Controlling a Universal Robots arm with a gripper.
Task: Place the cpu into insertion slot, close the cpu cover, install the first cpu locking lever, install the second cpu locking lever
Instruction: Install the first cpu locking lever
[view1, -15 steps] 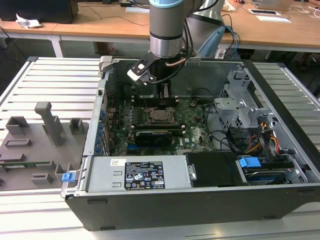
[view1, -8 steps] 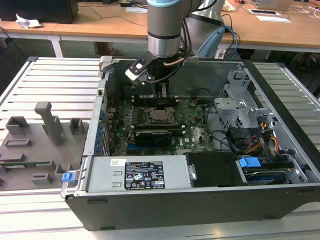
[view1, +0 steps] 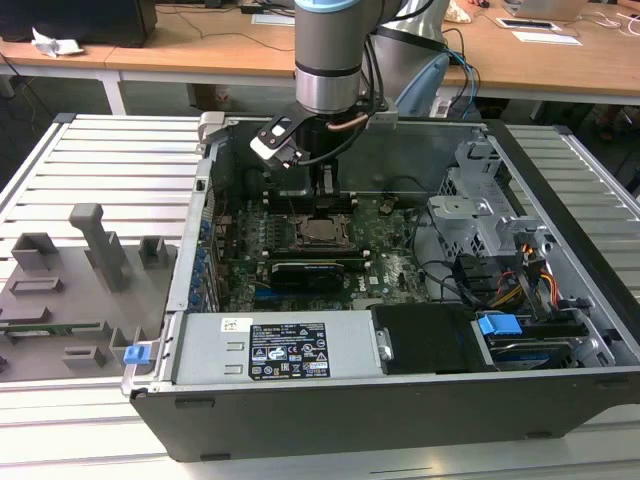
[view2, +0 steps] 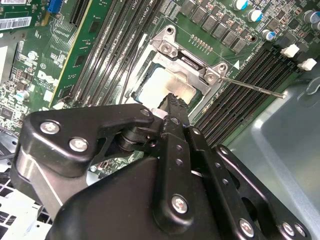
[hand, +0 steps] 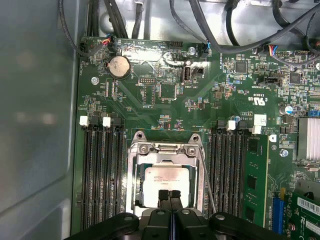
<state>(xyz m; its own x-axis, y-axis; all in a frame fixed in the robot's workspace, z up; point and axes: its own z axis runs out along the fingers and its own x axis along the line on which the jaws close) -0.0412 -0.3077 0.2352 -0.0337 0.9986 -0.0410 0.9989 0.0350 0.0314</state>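
Two black ribbed fingers (view2: 176, 106) of the gripper (hand: 169, 195) tight together — over the flat, dull-silver square cpu (hand: 167, 175).

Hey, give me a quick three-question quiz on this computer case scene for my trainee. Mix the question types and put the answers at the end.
1. True or false: the cpu lies in the insertion slot, with the cpu cover framing it.
2. Multiple choice: the gripper's fingers are A) wide apart, B) shut together over the cpu's edge, C) clamped on a cable.
3. Short answer: in the first wrist view, what long black parts flank the insertion slot on both sides?
Key: 1 true; 2 B; 3 the memory slots.
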